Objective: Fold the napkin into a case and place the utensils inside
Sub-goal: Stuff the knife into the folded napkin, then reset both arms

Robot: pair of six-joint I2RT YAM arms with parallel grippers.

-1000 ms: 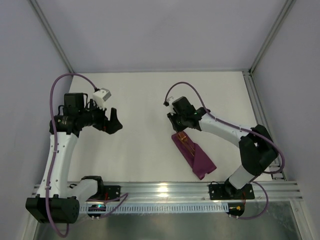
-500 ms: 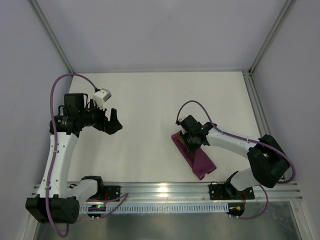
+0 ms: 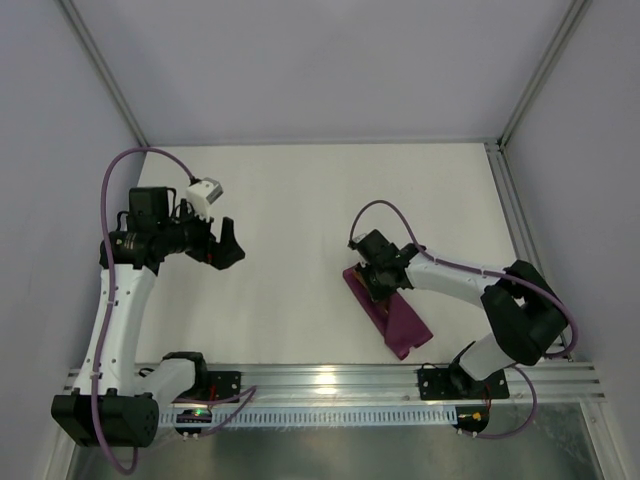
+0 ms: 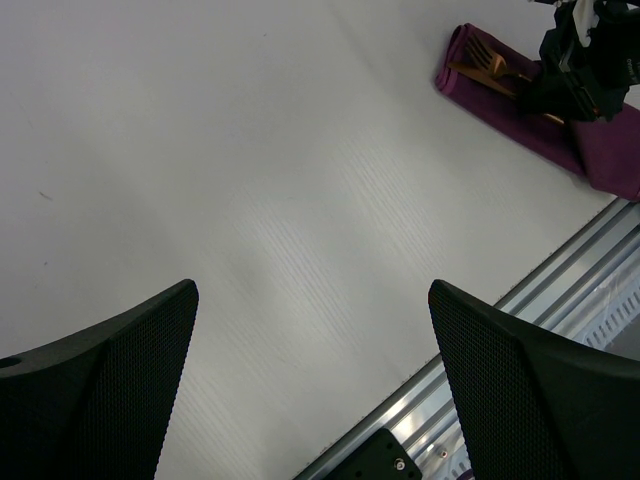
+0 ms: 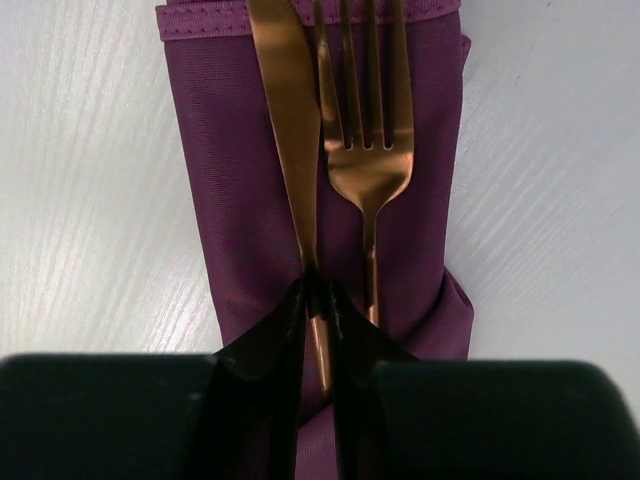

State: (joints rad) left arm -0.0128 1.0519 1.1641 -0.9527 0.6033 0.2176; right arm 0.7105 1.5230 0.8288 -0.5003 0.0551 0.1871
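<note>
The napkin lies folded as a narrow plum-purple case right of the table's middle, slanting toward the near rail. Two copper utensils rest on it, a knife and a fork, their handles running under the cloth wrap at the lower end. My right gripper is low over the case, its fingers pinched on the knife's handle. Far to the left, my left gripper hangs wide open above bare table, holding nothing. In the left wrist view the case shows at the top right, beyond the left gripper.
An aluminium rail runs along the near edge of the white table, close below the case. A metal frame bar borders the right side. Grey walls enclose the back and sides.
My right gripper came down and nearer, from above the case's far end onto the utensils, and its jaws narrowed around the knife handle. The left arm stayed still.
</note>
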